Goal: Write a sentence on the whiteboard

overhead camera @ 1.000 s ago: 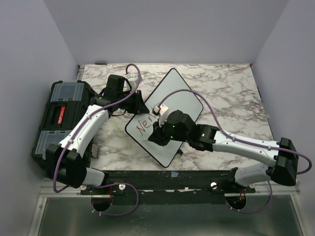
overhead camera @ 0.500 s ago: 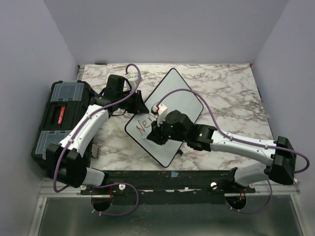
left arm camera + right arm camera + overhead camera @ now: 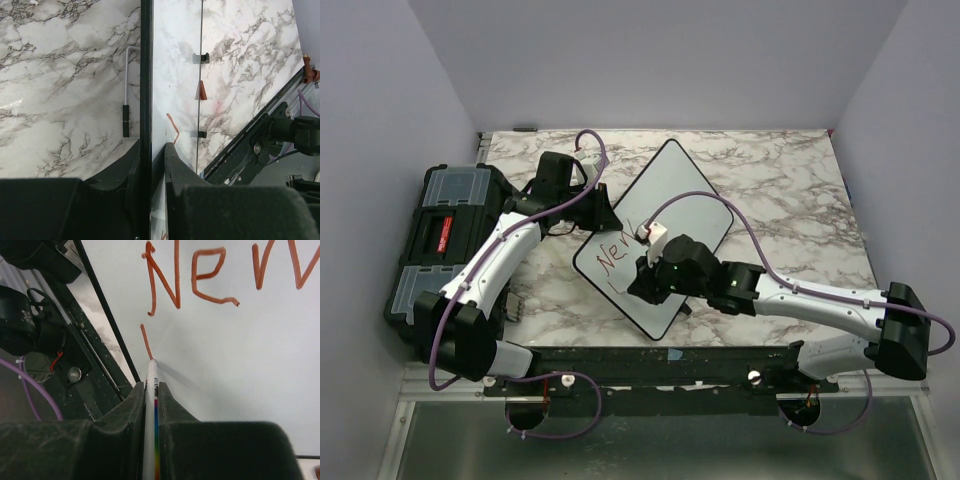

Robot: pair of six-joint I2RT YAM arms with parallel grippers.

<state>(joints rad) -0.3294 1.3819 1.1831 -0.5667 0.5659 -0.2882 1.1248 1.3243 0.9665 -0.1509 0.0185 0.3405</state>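
Whiteboard [image 3: 688, 196] is propped up at a slant on the marble table [image 3: 800, 190] around the middle, turned diagonal so one corner points at the back wall. Going from the left: a black toolbox [image 3: 442, 240] sits at the table's left edge, well apart from the board. Next over, the left gripper [image 3: 152, 149] is pinched down on the whiteboard's thin black frame along its left side, jaws nearly together with just the frame between them. On the board itself the sentence [image 3: 215, 270] so far reads "New" in red, up near that left side, plus one short red stroke [image 3: 145, 340] starting a line right under the N. Over on the right, the right gripper [image 3: 150, 390] comes in low across the board's near corner, jaws squeezed tight on a white marker [image 3: 151, 374]. The marker's tip is touching the board right at the bottom end of that short stroke.
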